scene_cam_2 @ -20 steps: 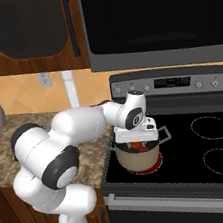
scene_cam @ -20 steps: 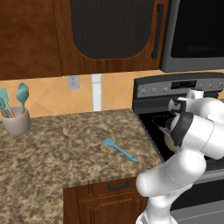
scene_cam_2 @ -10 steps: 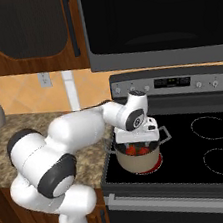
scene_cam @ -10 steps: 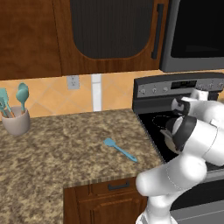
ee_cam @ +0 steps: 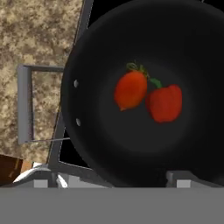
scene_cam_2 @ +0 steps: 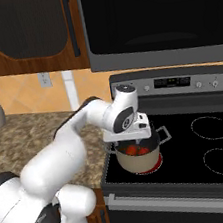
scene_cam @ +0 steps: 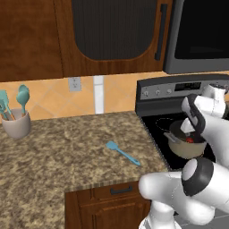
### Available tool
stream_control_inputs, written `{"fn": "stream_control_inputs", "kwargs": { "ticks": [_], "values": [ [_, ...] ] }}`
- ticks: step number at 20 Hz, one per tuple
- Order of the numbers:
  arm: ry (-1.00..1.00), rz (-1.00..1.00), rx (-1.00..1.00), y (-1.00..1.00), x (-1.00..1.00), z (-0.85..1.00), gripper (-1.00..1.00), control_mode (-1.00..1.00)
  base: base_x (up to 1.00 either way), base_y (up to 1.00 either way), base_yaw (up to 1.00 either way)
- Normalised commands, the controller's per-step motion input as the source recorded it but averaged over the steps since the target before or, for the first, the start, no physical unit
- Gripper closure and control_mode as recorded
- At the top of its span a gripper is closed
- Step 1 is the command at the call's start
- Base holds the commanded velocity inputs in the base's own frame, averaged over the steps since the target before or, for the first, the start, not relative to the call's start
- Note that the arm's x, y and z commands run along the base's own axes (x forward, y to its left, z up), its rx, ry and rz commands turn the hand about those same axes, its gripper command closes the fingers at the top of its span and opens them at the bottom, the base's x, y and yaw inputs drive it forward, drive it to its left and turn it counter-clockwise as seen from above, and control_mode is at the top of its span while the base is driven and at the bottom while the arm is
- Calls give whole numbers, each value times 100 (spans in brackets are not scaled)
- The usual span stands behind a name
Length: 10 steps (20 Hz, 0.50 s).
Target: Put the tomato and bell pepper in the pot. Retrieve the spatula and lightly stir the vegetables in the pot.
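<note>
The cream-sided pot (scene_cam_2: 139, 163) stands on the front left burner of the stove, and its dark inside wall (ee_cam: 83, 109) shows in the hand view. On its bottom lie the smooth oval tomato (ee_cam: 130, 89) and the lumpy red bell pepper (ee_cam: 165, 103), touching each other. They are red spots in the pot (scene_cam: 188, 150) in the base views. My gripper (scene_cam_2: 132, 133) hovers just above the rim, open, with nothing between its fingertips (ee_cam: 113, 179). The light-blue spatula (scene_cam: 123, 153) lies flat on the granite counter, left of the stove.
A beige holder with teal spoons (scene_cam: 15, 123) stands at the counter's back left. The pot's looped metal handle (ee_cam: 24, 105) juts toward the counter. Two bare burners (scene_cam_2: 209, 126) lie to the pot's right, and a microwave hangs over the stove.
The jaws have spread wide and the hand has lifted a little out of the pot. Both vegetables now lie loose on the pot's bottom.
</note>
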Motion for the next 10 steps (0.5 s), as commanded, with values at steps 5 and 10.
{"fn": "stream_control_inputs", "kwargs": {
  "ticks": [5,10],
  "values": [
    [-3,0,-2,100,-72,47,-100,-100,0,0,0],
    [0,0,-7,100,-30,40,-100,-100,0,0,0]
  ]
}}
